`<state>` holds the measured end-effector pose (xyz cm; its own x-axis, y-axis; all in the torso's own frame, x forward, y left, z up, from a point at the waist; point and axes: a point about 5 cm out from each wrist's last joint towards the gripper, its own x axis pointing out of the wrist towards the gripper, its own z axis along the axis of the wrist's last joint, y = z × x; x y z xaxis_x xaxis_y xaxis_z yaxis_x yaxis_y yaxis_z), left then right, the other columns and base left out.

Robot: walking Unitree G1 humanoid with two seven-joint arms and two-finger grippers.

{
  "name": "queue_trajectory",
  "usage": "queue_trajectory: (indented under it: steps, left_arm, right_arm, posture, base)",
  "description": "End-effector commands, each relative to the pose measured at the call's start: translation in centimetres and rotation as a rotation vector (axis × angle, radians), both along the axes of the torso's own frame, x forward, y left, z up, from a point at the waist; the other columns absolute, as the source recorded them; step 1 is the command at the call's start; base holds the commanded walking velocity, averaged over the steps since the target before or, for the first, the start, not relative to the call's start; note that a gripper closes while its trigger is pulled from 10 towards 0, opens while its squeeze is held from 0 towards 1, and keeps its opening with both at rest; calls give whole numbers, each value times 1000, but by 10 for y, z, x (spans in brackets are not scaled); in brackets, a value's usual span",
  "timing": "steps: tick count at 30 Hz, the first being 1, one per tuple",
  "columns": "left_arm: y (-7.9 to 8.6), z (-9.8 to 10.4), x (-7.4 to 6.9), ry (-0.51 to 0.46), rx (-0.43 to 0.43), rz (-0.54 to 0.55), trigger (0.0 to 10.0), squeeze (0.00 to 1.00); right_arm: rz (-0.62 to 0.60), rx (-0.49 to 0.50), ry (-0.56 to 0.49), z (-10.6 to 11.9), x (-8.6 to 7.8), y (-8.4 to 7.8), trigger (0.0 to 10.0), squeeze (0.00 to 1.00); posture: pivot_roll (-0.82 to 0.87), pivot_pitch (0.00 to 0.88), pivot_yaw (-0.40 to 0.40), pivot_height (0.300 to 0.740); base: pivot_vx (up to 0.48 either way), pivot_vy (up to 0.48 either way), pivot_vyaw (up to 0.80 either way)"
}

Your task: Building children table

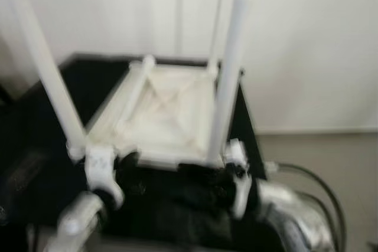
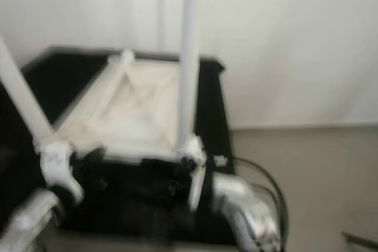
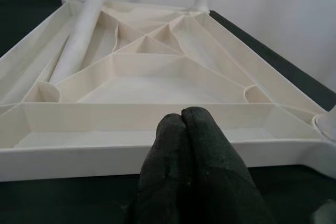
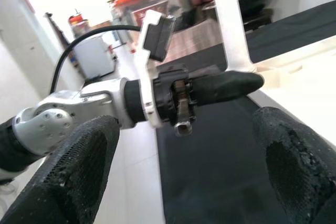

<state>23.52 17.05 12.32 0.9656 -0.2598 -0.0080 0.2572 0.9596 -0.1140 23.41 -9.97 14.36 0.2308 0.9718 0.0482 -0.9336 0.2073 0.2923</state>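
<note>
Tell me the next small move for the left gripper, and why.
Probably open the left gripper and ease it forward toward the loose leg. It is shut at the near rim of the upturned tabletop, and that leg lies unfitted in the ribbed underside, while other legs stand upright.

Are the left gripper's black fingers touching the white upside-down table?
Cannot tell. In the left wrist view the shut fingers overlap the table's near rim, hiding any contact or gap.
</note>
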Motion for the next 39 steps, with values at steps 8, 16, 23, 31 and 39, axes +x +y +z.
queue_trajectory:
  steps: [8,16,23,31,39]
  left_arm:
    - [-2,-1,-1,11,-3,-8,10000,0]
    - [-4,1,-3,11,-6,-26,10000,0]
    - [-22,12,-4,-10,-37,-114,10000,0]
    - [-16,11,3,-11,-7,-53,10000,0]
    - [-16,13,5,-25,29,-19,10000,0]
  right_arm:
    - [-19,11,10,1,2,-4,10000,0]
    - [-160,46,12,2,11,-10,10000,0]
    - [-537,-8,-33,3,32,-28,10000,0]
    - [-906,-378,-203,0,52,-43,10000,0]
    - [-917,-483,-337,4,60,-38,10000,0]
  posture:
    - [-27,0,-6,740]
    - [-32,0,-5,740]
    - [-37,6,-6,740]
    - [-61,19,-1,740]
    - [-60,20,-16,740]
  base:
    - [0,-480,0]
    - [0,-480,0]
    - [0,-480,0]
    - [0,-480,0]
    - [0,-180,0]
